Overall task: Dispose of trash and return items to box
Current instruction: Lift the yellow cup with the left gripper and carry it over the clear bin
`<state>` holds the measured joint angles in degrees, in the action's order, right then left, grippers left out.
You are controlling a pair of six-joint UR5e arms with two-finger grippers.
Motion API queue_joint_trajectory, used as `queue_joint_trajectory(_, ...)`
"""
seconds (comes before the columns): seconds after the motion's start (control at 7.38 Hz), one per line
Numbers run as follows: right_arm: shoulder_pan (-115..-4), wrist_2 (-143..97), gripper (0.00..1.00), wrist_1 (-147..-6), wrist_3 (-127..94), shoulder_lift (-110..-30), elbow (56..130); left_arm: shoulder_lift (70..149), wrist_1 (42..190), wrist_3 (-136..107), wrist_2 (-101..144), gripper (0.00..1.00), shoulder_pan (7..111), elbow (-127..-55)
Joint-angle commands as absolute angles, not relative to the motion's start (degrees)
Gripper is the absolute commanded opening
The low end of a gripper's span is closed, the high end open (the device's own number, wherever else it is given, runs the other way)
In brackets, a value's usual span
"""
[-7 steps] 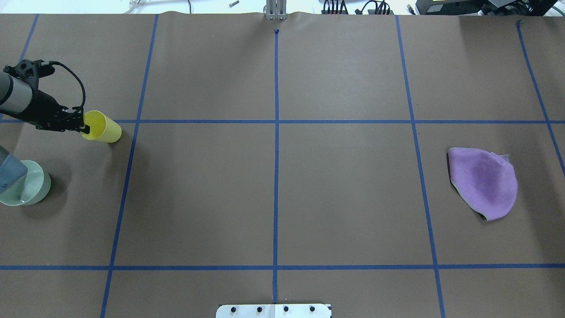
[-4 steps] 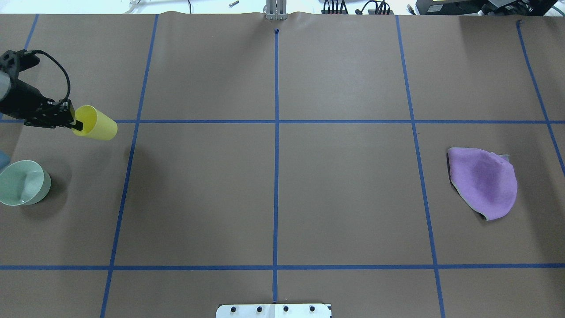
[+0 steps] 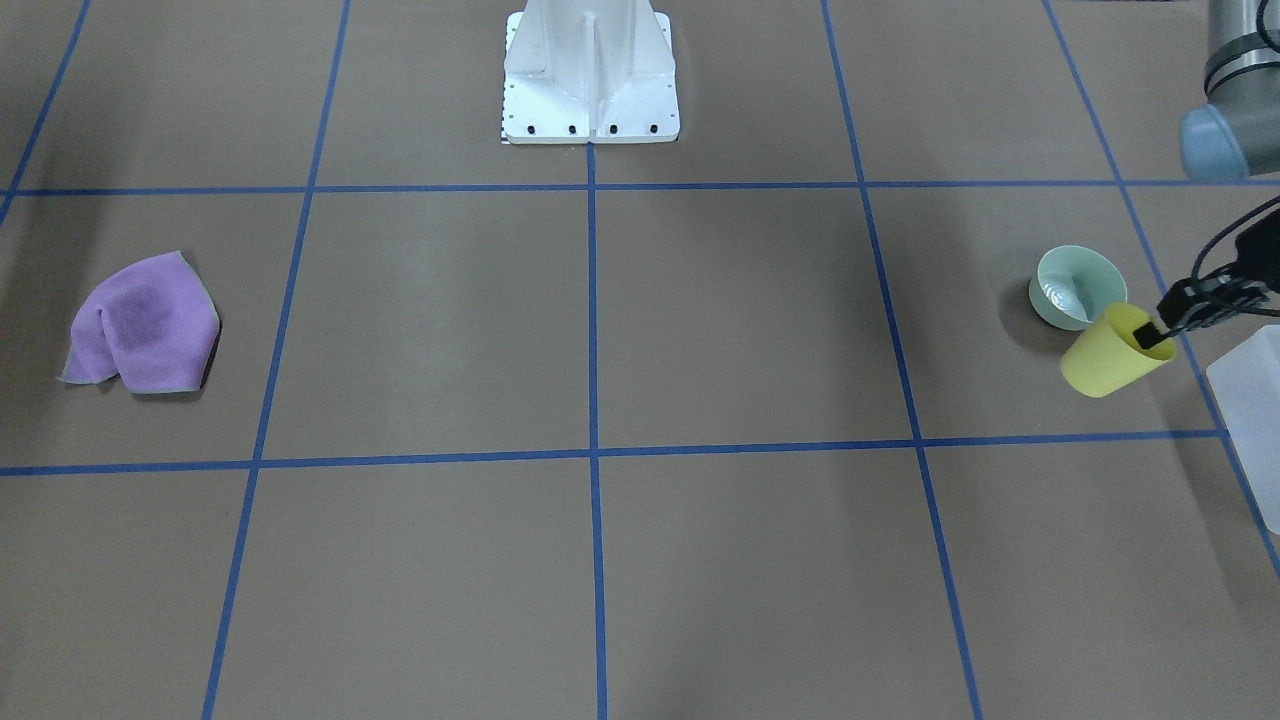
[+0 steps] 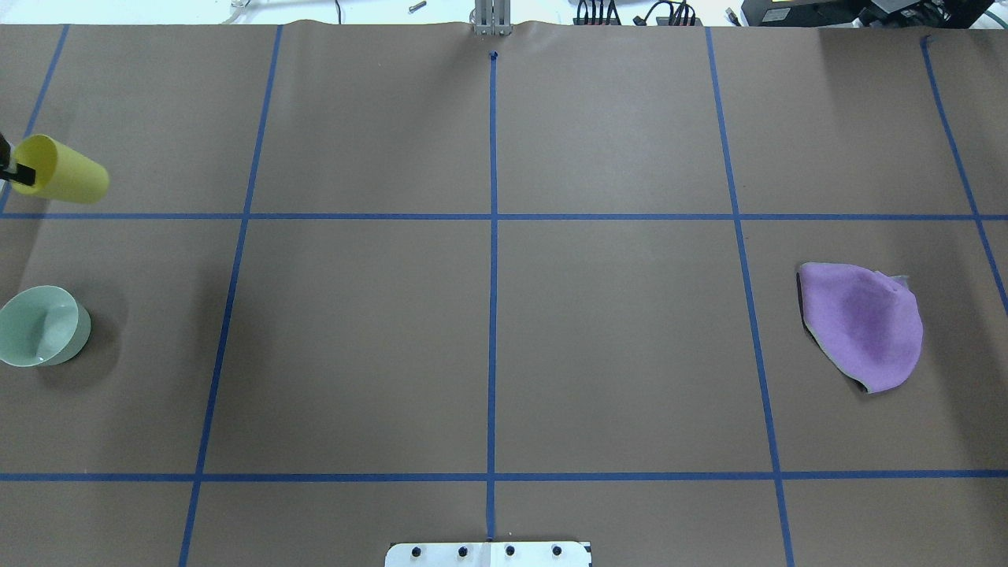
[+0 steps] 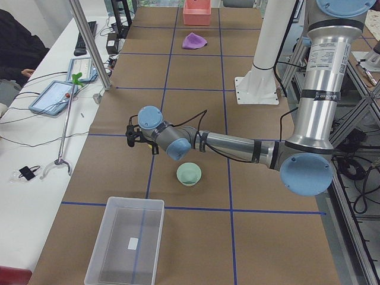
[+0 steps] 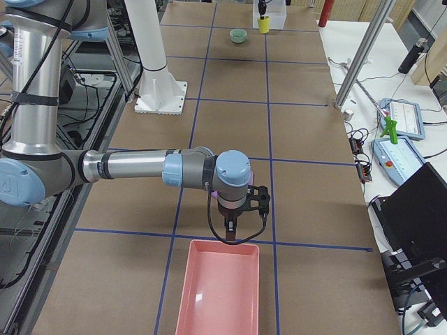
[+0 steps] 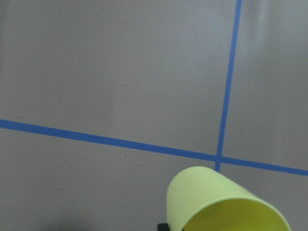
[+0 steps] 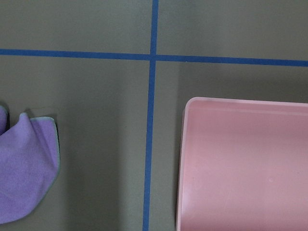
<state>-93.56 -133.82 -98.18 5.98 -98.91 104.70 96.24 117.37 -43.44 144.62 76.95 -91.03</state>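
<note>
My left gripper (image 3: 1155,335) is shut on the rim of the yellow cup (image 3: 1112,352), which hangs tilted above the table, its mouth toward the gripper. The cup (image 4: 64,179) sits at the overhead view's far left edge and fills the bottom of the left wrist view (image 7: 226,202). The mint-green bowl (image 4: 39,325) stands upright on the table, apart from the cup. The translucent box (image 5: 126,237) is beside them at the table's left end. A crumpled purple cloth (image 4: 862,323) lies at the right. My right gripper (image 6: 232,227) hovers by a pink tray (image 8: 245,163); I cannot tell whether it is open or shut.
The white robot base (image 3: 590,75) stands at the table's middle, on the robot's side. Blue tape lines cross the brown table cover. A person and tablets are at a side bench (image 5: 56,95) beyond the table's far edge.
My left gripper has carried the yellow cup left and away from the robot, toward the overhead view's edge. The arm no longer covers the bowl. Bowl and cloth have not moved.
</note>
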Motion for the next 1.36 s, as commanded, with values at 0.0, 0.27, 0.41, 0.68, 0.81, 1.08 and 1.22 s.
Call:
queue_joint_trajectory(0.0, -93.52, -133.86, 1.0, -98.17, 5.98, -98.88, 104.77, 97.11, 96.96, -15.34, 143.62, 0.0, 86.44, -90.8)
queue_joint_trajectory(0.27, -93.52, -133.86, 1.0, -98.17, 5.98, -98.88, 104.85, 101.23, 87.3, 3.0, 136.69, 0.0, 93.22, -85.22)
queue_joint_trajectory(0.41, -93.6, -133.86, 1.0, -98.09, 5.98, -98.88, 104.85, 105.51, 87.71, 8.73, 136.67, 0.0, 96.73, -76.38)
queue_joint_trajectory(0.68, -93.52, -134.12, 1.0, -98.09, 5.98, -98.88, 104.94, 106.87, 90.42, 10.81, 136.58, 0.0, 97.38, -68.94)
queue_joint_trajectory(0.81, -93.34, -134.12, 1.0, -98.09, 5.98, -98.88, 104.85, 106.61, 94.35, 10.03, 136.67, 0.0, 97.47, -66.3)
queue_joint_trajectory(1.08, -92.99, -134.21, 1.0, -98.17, 5.89, -98.88, 104.85, 106.18, 101.82, 3.64, 136.67, 0.0, 96.68, -62.95)
queue_joint_trajectory(1.22, -92.81, -134.21, 1.0, -98.17, 5.89, -98.88, 104.77, 106.26, 107.78, -0.66, 136.67, 0.0, 95.03, -59.62)
